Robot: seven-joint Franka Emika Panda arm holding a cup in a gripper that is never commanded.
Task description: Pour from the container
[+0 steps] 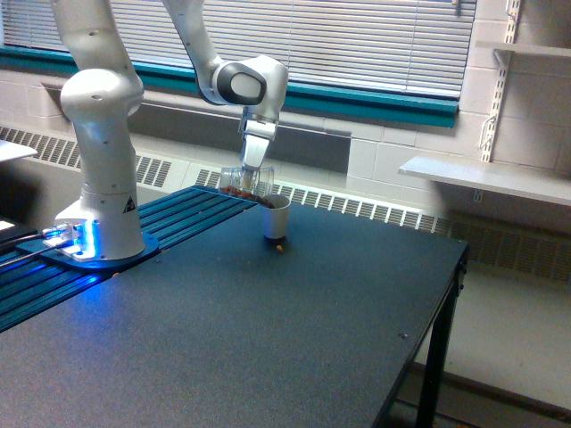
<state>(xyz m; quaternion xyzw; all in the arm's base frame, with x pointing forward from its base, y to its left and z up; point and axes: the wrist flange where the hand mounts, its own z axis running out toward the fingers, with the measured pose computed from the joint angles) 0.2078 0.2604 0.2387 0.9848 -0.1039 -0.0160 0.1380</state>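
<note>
The container (243,181), a clear plastic cup with dark brown bits inside, lies tipped on its side with its mouth toward the exterior view's right. My gripper (252,168) is shut on it from above. The container's mouth sits just over the rim of a white paper cup (276,219) standing on the black table (294,330). Brown bits show at the white cup's rim, and a few brown bits (280,246) lie on the table at its base.
The arm's white base (98,223) stands on a blue slatted panel at the exterior view's left. The table's right edge drops off near a wall shelf (486,178). Window blinds and a radiator run along the back wall.
</note>
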